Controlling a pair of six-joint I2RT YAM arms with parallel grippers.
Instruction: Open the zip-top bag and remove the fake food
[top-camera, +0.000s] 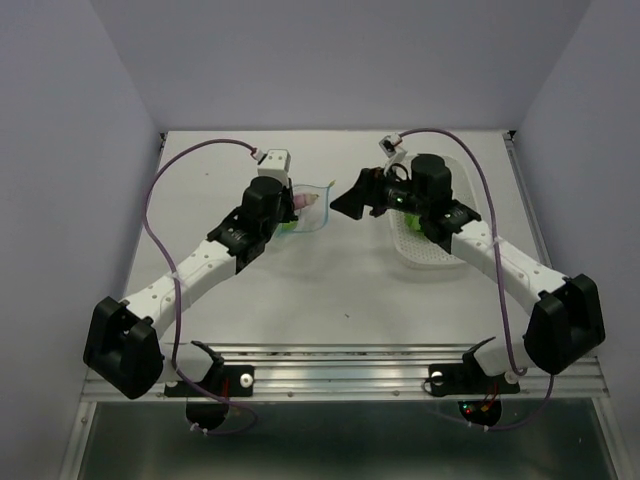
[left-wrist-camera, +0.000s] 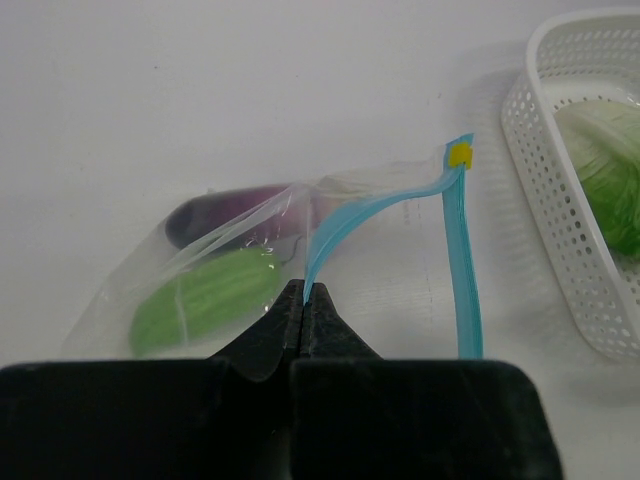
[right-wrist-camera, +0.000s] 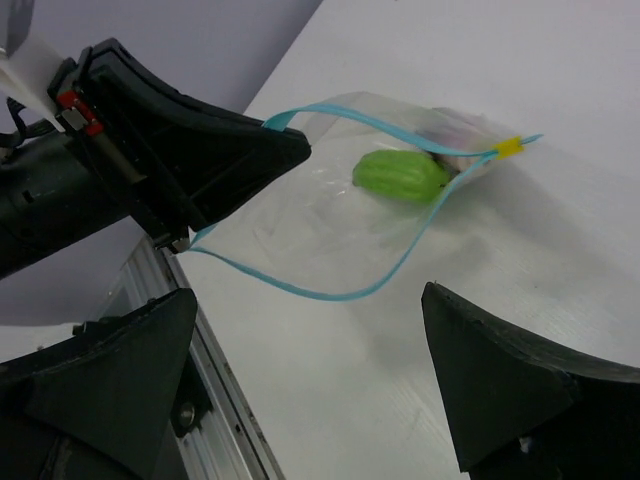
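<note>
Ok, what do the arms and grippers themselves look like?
Both alike: the left arm and right arm have white links between bulky black joints, each trailed by a looping purple cable. The left gripper and right gripper have matte black, wedge-shaped fingers.

A robotics lab test cell: a bare white tabletop (top-camera: 330, 300) boxed in by blank pale-grey wall panels (top-camera: 60, 150), its ribbed aluminium mounting rail (top-camera: 340, 365) carrying two black-and-white robot arms (top-camera: 200, 265).
</note>
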